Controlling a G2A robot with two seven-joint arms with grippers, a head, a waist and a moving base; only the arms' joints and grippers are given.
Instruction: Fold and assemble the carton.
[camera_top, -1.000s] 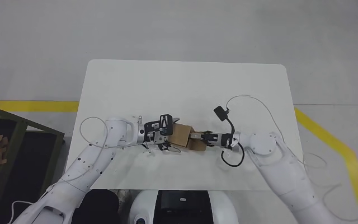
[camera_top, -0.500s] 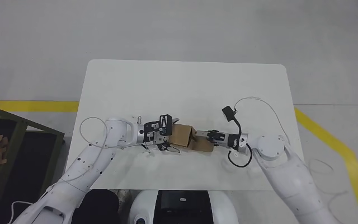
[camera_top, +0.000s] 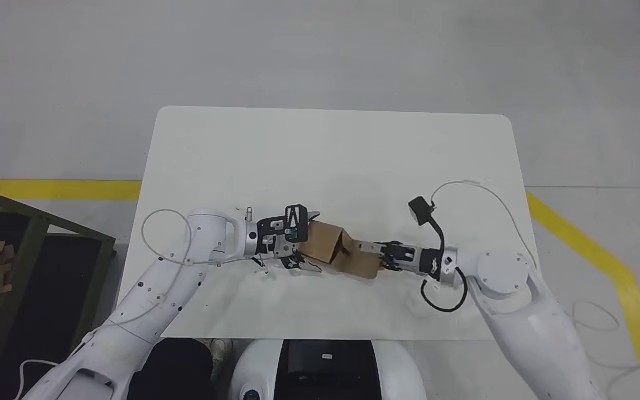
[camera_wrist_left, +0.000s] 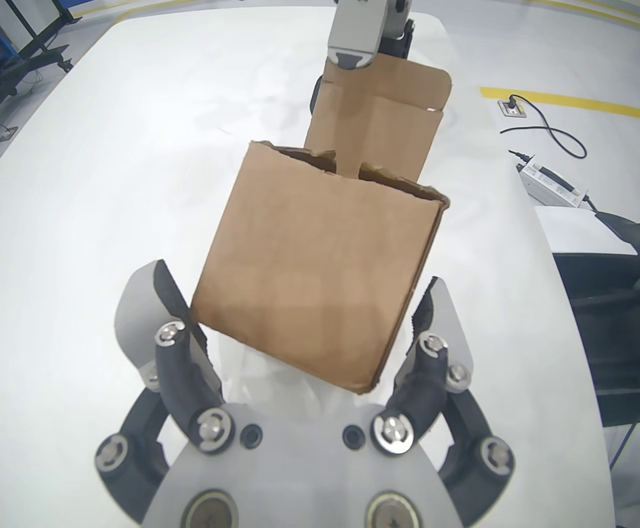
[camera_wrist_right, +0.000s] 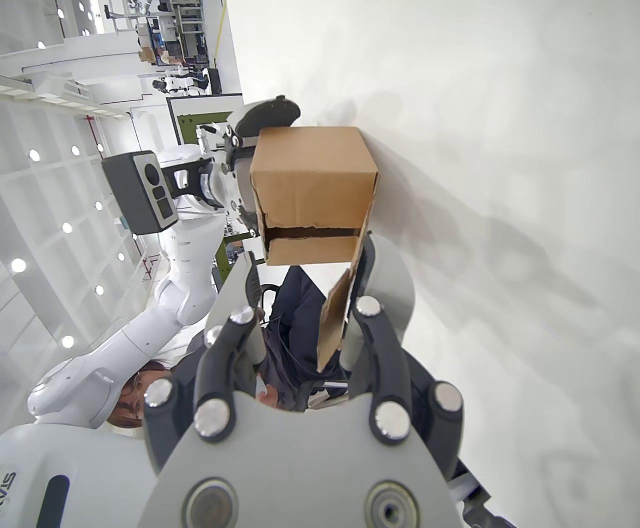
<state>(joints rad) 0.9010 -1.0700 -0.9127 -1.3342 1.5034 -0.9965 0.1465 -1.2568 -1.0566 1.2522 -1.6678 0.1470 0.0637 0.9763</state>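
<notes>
A brown cardboard carton (camera_top: 325, 242) lies near the table's middle. My left gripper (camera_top: 303, 240) is open around its closed end, one finger on each side (camera_wrist_left: 300, 310). The carton (camera_wrist_left: 320, 270) faces away with its far end open, and a long flap (camera_wrist_left: 380, 120) sticks out beyond it. In the right wrist view the carton (camera_wrist_right: 312, 170) shows two inner flaps folded in with a slit between them. My right gripper (camera_wrist_right: 310, 265) is open around the long flap (camera_wrist_right: 335, 320), which lies against one finger (camera_wrist_right: 375, 280). In the top view the right gripper (camera_top: 378, 254) sits at the flap's (camera_top: 358, 262) end.
The white table (camera_top: 330, 150) has free room behind the carton and to both sides. A black cable (camera_top: 470, 190) loops from the right arm over the table. A dark green cart (camera_top: 40, 270) stands off the table's left side.
My right gripper has drawn back to the right and toward the front edge. The long flap now stretches out flatter behind the carton. The left gripper and carton have stayed put.
</notes>
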